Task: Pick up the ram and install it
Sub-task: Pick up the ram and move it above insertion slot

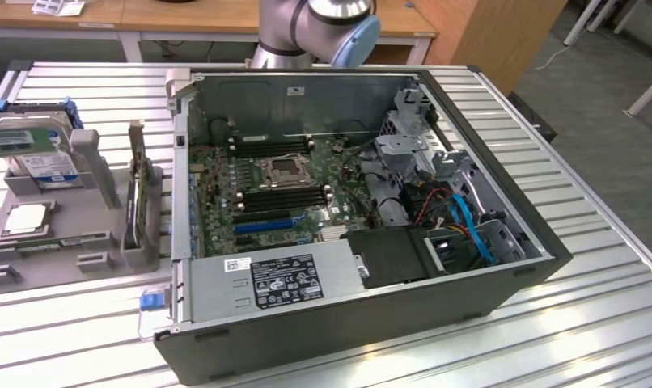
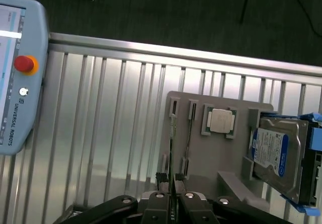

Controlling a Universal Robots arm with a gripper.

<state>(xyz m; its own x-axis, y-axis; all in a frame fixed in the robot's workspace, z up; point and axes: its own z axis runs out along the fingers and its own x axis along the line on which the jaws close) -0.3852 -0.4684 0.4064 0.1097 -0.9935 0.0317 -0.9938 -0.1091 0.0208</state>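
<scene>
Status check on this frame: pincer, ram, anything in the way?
Pincer shut, holding ram, over gray holder. Ram on edge above holder, lifted. No obstruction seen.

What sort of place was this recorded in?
Probably a robotics lab bench for PC assembly: an open computer case on a slatted metal table, a grey parts fixture, and a teach pendant.

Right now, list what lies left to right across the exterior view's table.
Silver hard drive with blue-white label → thin flat ram stick standing on edge → open black metal computer case.
</scene>
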